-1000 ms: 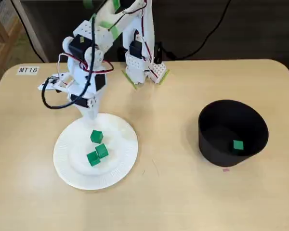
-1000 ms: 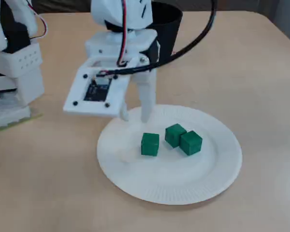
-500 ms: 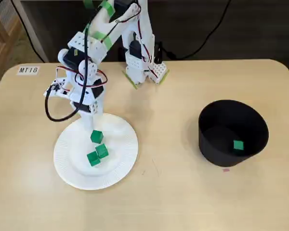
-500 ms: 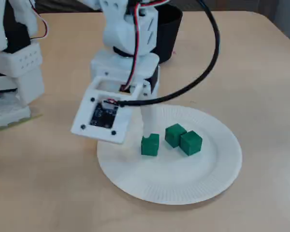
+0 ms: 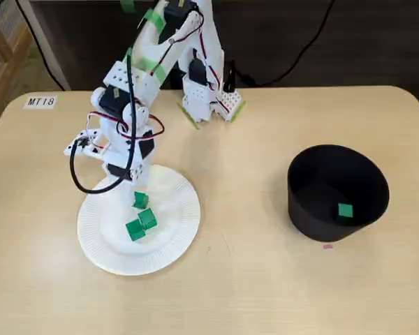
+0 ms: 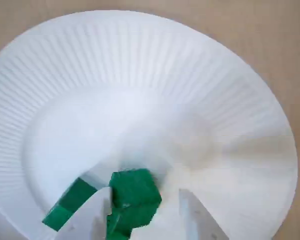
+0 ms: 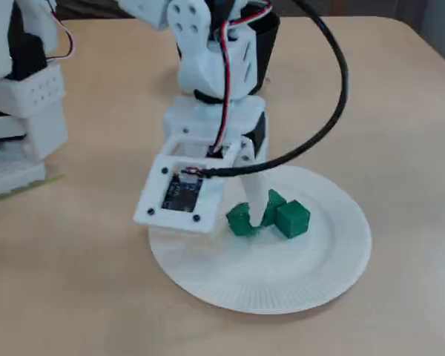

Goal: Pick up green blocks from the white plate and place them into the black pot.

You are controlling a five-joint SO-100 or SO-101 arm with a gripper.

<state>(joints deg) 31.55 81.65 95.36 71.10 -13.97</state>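
Three green blocks lie on the white plate (image 5: 98, 251). My gripper (image 5: 137, 195) is lowered onto the plate and stands open, with its fingers on either side of the nearest green block (image 5: 140, 201). The wrist view shows that block (image 6: 135, 187) close to the left finger (image 6: 90, 220), with a gap to the right finger (image 6: 195, 215). Two more green blocks (image 5: 147, 218) (image 5: 134, 230) touch each other just beyond it. The black pot (image 5: 337, 192) stands far right with one green block (image 5: 345, 211) inside. In a fixed view, the gripper (image 7: 243, 216) reaches the plate (image 7: 311, 282) by the blocks (image 7: 291, 220).
The arm's white base (image 5: 208, 98) is clamped at the table's back edge, with black cables behind it. A label reading MT18 (image 5: 40, 102) sits at the back left corner. A small pink mark (image 5: 327, 246) lies in front of the pot.
The arm has swung forward and down from the plate's rim. The open gripper has dropped over the nearest green block, which has shifted slightly.
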